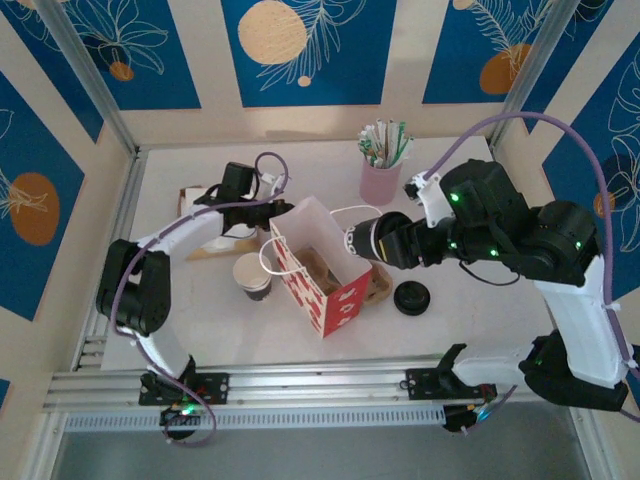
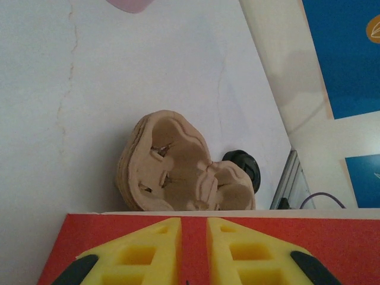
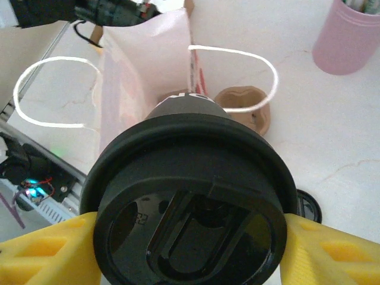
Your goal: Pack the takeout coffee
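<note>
Right tool (image 3: 190, 252) clamps round black-lidded cup (image 3: 189, 178) over red-patterned paper bag (image 1: 335, 295).

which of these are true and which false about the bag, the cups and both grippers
1. The right gripper holds a black-lidded cup at the open top of the bag. True.
2. The left gripper hangs open, clear of the bag. False: it is shut on the bag's red edge.
3. The pink cup of straws lies tipped over. False: it stands upright at the back of the table.
4. An off-white paper cup stands on the table beside the bag. True.
5. The loose black lid sits inside the bag. False: it lies on the table outside it.
</note>
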Motion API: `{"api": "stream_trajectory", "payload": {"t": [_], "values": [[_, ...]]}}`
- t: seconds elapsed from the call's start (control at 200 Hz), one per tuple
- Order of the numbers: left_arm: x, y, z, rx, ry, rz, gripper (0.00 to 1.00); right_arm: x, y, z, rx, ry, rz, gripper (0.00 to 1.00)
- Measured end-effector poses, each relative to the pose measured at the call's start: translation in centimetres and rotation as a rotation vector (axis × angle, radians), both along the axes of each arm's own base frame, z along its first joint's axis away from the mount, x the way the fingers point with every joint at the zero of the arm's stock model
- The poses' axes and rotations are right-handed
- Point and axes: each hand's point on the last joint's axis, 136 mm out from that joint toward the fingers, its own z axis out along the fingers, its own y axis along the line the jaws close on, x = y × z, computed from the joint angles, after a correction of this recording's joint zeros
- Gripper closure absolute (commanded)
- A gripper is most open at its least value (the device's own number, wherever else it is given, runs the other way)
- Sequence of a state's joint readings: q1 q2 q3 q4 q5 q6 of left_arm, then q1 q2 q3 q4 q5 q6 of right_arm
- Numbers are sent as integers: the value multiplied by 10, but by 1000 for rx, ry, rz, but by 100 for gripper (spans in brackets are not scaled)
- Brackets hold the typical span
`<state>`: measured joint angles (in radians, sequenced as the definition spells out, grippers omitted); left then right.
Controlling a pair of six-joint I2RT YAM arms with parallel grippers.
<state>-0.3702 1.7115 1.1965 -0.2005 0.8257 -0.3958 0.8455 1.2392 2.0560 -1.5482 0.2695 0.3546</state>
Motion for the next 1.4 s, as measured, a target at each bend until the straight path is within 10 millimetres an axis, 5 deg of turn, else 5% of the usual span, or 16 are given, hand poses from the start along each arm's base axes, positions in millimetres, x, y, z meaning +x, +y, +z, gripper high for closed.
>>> {"api": "stream_trajectory", "payload": {"t": [0.76, 1.396], "values": [[-17, 12, 0, -15, -24, 62, 77, 28, 89, -33, -213, 51, 116, 33], [-17, 12, 4, -27, -51, 63, 73, 32, 99, -97, -393, 184, 112, 33]]}}
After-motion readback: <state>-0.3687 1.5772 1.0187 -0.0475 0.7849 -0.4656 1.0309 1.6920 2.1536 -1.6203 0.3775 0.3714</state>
